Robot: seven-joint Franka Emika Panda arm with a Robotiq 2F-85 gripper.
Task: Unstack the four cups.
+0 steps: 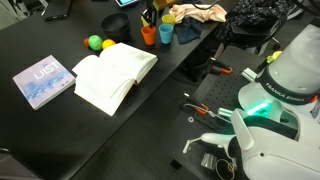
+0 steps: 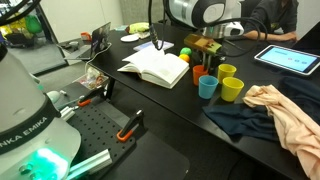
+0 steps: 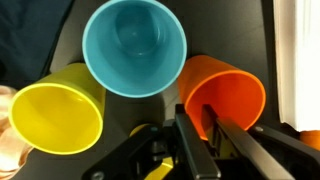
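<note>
Four cups stand apart at the table's far end. In the wrist view the blue cup (image 3: pixel 133 45) is at the top, a yellow cup (image 3: pixel 57 107) at the left and the orange cup (image 3: pixel 235 90) at the right. My gripper (image 3: pixel 195 112) straddles the orange cup's near wall, one finger inside and one outside, opening. In an exterior view the gripper (image 2: pixel 205 52) is over the orange cup (image 2: pixel 201 73), next to the blue cup (image 2: pixel 208 87), a yellow cup (image 2: pixel 227 71) and a yellow-green cup (image 2: pixel 232 90). In both exterior views the orange cup (image 1: pixel 148 35) looks low, at the table.
An open book (image 1: pixel 115 72) lies mid-table, a blue book (image 1: pixel 43 80) beside it. Green and yellow balls (image 1: pixel 97 43) sit near the open book. Dark and peach cloths (image 2: pixel 270 110) lie close to the cups. A tablet (image 2: pixel 287 58) lies behind them.
</note>
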